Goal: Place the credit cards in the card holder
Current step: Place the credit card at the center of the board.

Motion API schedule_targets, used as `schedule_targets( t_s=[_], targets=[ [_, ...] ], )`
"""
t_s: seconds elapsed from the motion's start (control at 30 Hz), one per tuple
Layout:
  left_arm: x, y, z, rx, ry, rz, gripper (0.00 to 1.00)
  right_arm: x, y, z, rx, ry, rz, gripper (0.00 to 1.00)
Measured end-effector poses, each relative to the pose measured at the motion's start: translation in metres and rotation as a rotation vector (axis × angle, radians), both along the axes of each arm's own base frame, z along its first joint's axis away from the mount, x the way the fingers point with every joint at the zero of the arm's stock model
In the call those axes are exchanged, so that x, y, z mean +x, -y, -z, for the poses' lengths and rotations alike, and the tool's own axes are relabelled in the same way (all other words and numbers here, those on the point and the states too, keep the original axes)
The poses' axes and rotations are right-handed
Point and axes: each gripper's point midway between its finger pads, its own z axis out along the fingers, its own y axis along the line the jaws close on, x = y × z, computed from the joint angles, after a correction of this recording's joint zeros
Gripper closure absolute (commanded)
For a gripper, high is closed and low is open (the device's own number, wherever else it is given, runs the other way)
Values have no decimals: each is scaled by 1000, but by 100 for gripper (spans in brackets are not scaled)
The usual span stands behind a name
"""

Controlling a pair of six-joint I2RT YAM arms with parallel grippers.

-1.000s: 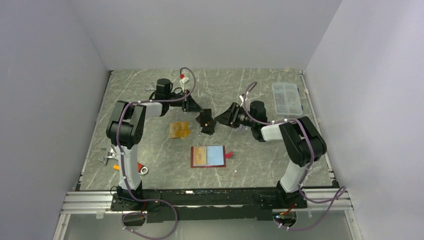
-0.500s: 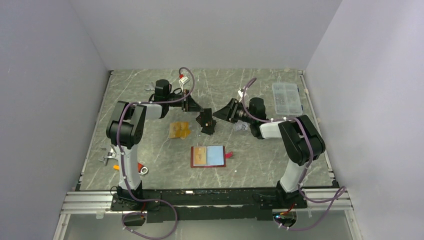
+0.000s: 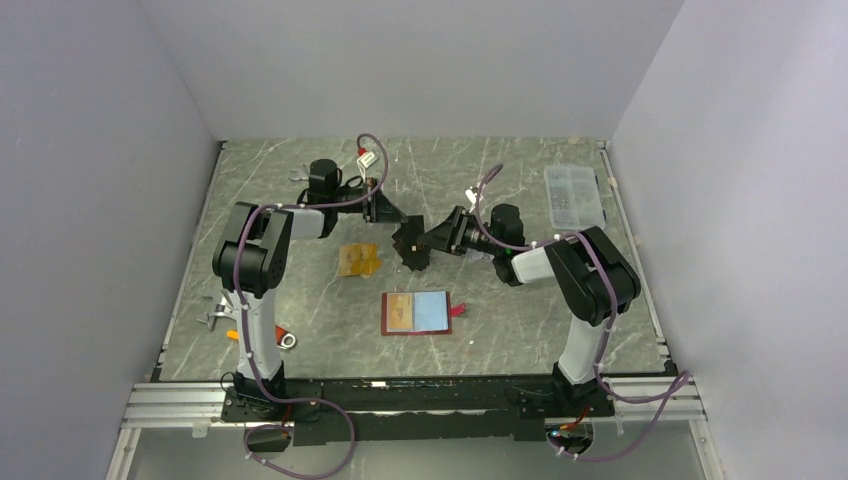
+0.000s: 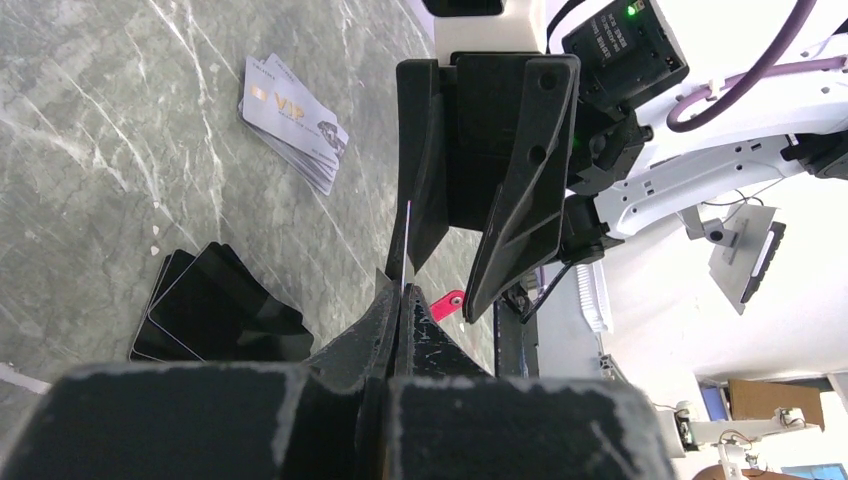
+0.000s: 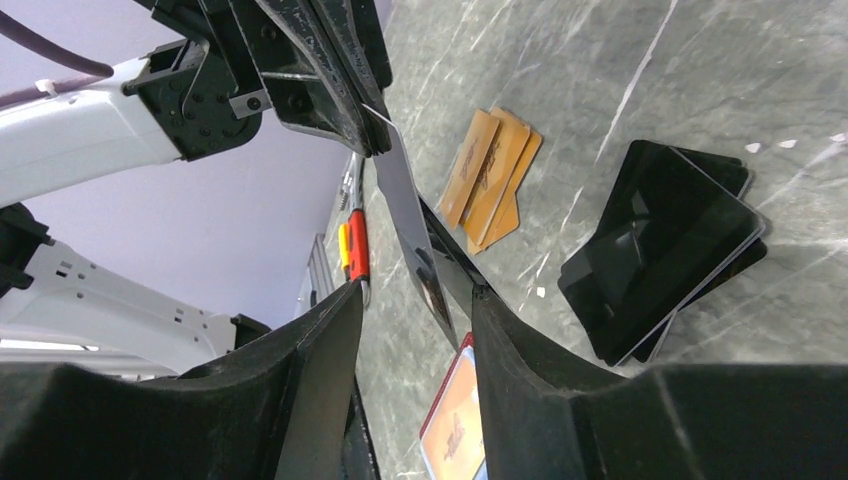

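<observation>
the left arm point(image 3: 250, 262) and right arm point(image 3: 597, 285) are alike: white shells on the long links, bulky black joints, black bases point(image 3: 255, 395). purple cables point(image 4: 762, 65) loop along each one, cinched here and there by a white tie point(image 5: 45, 87). the right gripper point(image 4: 445, 275) is matt black plastic with flat wedge-shaped fingers point(image 4: 520, 150) and small round holes in the side. behind it sits a black box point(image 4: 620, 45) with a green light point(image 4: 631, 10). the left gripper point(image 4: 398, 300) is black too, its edges scuffed whitish.
</observation>
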Motion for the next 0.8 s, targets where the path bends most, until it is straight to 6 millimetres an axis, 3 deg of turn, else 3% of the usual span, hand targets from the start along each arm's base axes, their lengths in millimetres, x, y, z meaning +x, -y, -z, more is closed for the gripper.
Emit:
schedule_targets(
  t_s=[0.5,0.73,0.8],
  targets=[
    [-3,-1,7,12,-11,2,100,-3,-10,-1,51,-24,-23,82],
    [0,-3,17,41,3,-15,100,7,-16,0,58,-40,-29,84],
    [1,-4,18,47,7,-21,100,11,-18,4,57,-55,-28,89]
  ],
)
